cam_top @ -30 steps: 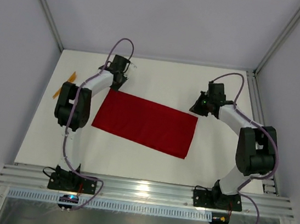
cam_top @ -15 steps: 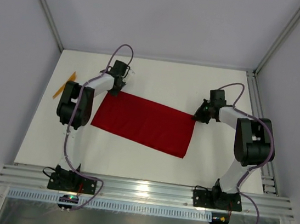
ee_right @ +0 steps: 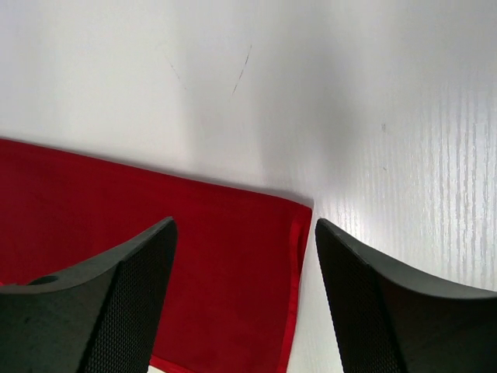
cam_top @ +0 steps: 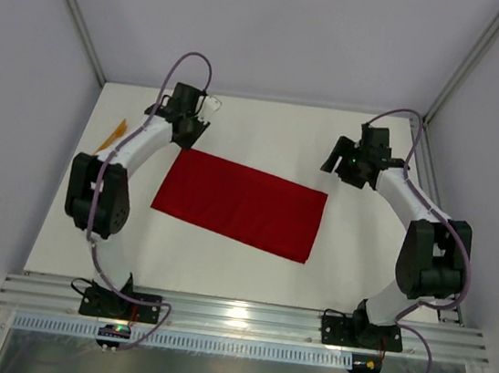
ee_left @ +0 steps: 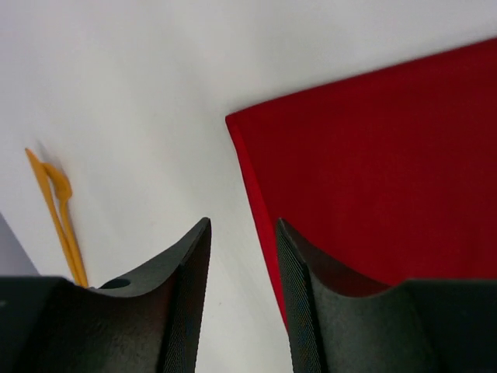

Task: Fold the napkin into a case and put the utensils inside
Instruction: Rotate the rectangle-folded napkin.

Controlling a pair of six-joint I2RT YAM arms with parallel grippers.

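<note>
- The napkin [cam_top: 240, 205] is lying flat on the desk [cam_top: 266, 133] as a long red rectangle, not yet looking like a case.
- The left tool [ee_left: 242, 233] is hanging just off the napkin's far-left corner, fingers parted a little and gripping nothing.
- The right tool [ee_right: 245, 225] is hovering over the napkin's far-right corner, fingers spread wide, with only cloth and desk showing between them.
- The utensils [ee_left: 60, 186] are lying together well to the left of the napkin, clear of it.
- I'm guessing the cloth is going to be light and limp, sagging and sliding when pulled. Pinching it at the two far corners, right on the hemmed edge, is looking like the safest hold.
- The utensils are looking thin and slick, probably awkward to pick up off the flat surface.
- From above, the left arm is covering only the near ends of the utensils. The left wrist view is cutting off their lower ends, and I'm not making out fork from spoon.
- I'm not able to tell whether the napkin is single or already doubled.
</note>
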